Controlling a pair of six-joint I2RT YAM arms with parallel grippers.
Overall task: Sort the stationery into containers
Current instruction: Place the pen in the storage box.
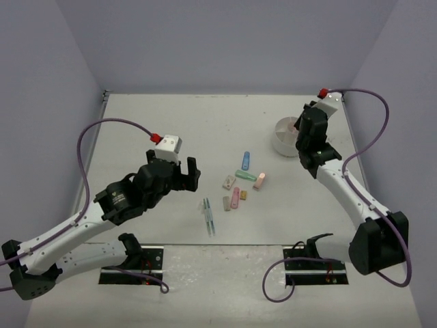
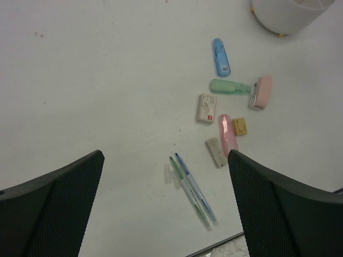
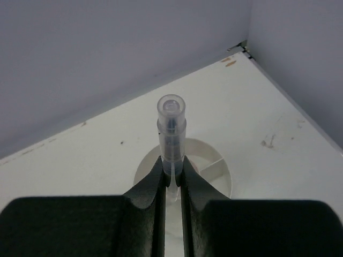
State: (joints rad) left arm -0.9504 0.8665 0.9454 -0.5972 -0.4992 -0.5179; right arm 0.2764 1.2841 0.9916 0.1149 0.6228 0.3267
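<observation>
My left gripper point(image 1: 186, 171) point(image 2: 166, 160) hangs open, jaws wide, over the table with nothing in it. Below it lie two thin pens point(image 1: 207, 217) point(image 2: 193, 190), side by side. To their right is a cluster of small pieces: a blue one point(image 2: 221, 57), a green one point(image 2: 229, 86), a pink block point(image 2: 262, 91), a long pink one point(image 2: 227, 134), a tan cube point(image 2: 239, 126), a white eraser point(image 2: 207, 108) and a grey one point(image 2: 216, 152). My right gripper point(image 1: 302, 145) point(image 3: 171, 171) is shut on a clear pen point(image 3: 171, 128), held upright over the white divided tub point(image 1: 283, 137) point(image 3: 214, 155).
The tub stands at the back right, close to the right wall and the table's far corner point(image 3: 244, 47). The table's near edge point(image 2: 214, 247) runs just below the two pens. Both arm bases sit on black plates point(image 1: 133, 263) at the front.
</observation>
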